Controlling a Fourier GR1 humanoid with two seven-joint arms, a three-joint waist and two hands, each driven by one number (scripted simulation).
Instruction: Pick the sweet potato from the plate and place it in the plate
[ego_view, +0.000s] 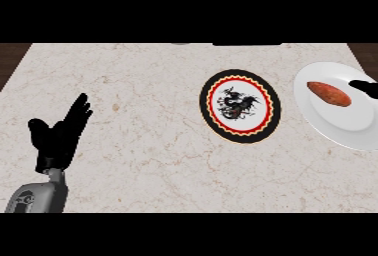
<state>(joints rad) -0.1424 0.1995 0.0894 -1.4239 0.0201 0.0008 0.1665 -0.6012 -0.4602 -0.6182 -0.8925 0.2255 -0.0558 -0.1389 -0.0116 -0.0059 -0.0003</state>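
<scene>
Kitchen setting — pale marble-look counter (148, 150) with dark wood floor at its far corners; two dinner plates on it — one white (347, 125), one black-rimmed, patterned (240, 106).

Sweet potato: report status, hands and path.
Left hand open, resting at left. Right hand at right edge, beside sweet potato on white plate. Patterned plate bare, nothing between.

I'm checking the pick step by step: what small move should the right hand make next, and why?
Probably the right hand should slide a little further left over the orange sweet potato and close on it. Only its black tip shows at the view's right edge, just beside the potato, which lies untouched on the plain white plate. The black-rimmed patterned plate holds nothing; the left hand rests open.
</scene>
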